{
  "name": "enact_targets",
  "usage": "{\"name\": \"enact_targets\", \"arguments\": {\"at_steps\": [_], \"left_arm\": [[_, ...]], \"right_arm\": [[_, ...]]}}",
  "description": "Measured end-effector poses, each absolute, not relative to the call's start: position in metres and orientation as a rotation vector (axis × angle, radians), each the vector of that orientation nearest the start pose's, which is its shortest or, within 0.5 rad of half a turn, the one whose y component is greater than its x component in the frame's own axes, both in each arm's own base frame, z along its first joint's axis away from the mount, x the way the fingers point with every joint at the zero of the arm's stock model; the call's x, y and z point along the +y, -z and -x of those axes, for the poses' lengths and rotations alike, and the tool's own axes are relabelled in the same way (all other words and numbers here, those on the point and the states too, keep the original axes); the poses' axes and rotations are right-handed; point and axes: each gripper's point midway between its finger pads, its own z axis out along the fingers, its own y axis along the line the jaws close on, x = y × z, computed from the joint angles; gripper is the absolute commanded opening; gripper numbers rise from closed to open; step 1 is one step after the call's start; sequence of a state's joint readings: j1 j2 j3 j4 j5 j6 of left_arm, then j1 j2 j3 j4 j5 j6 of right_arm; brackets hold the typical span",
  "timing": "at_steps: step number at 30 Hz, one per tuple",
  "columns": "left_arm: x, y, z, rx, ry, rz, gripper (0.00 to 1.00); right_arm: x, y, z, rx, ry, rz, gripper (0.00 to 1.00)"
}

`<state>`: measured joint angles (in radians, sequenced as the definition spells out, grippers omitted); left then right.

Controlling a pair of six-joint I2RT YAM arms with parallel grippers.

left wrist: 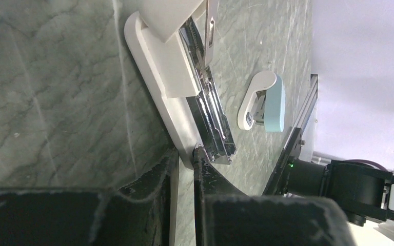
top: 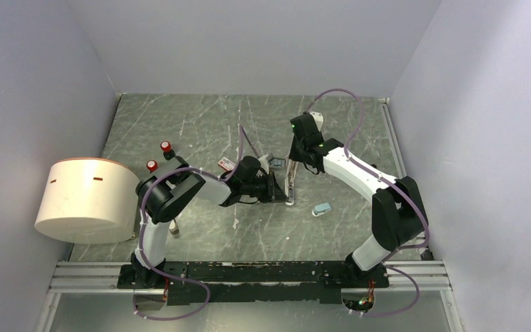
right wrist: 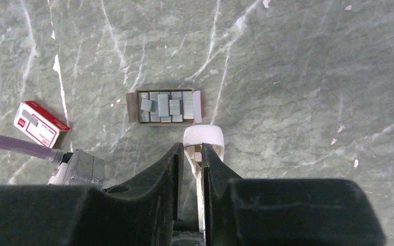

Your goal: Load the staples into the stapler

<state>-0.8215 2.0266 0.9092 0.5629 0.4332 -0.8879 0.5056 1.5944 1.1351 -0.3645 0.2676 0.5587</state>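
Grey staples [right wrist: 165, 107] in cardboard tray [right wrist: 131, 107]

Our two arms: white shells, black joints

We see the left arm [top: 153, 238] and right arm [top: 352, 173] built of glossy white links and rounded black joint housings. Each trails a looping purple cable [right wrist: 10, 145], and small green lights [top: 294, 126] glow on the right one. The left gripper [left wrist: 185, 154] and right gripper [right wrist: 192, 148] carry scuffed matte-black fingers [right wrist: 154, 179].
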Motion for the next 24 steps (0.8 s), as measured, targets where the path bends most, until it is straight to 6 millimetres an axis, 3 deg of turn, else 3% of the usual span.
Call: {"name": "enact_targets", "arguments": {"at_steps": [10, 16, 24], "left_arm": [[-0.404, -0.016, -0.246, 2.467, 1.372, -0.175, 0.32], [-0.404, -0.017, -0.243, 2.481, 1.379, -0.173, 0.34], [-0.404, -0.018, -0.242, 2.493, 1.388, -0.178, 0.36]], "right_arm": [[0.192, -0.117, -0.376, 2.358, -0.265, -0.155, 0.26], [0.192, -0.118, -0.374, 2.363, -0.273, -0.157, 0.30], [0.189, -0.124, -0.353, 2.395, -0.312, -0.172, 0.35]]}}
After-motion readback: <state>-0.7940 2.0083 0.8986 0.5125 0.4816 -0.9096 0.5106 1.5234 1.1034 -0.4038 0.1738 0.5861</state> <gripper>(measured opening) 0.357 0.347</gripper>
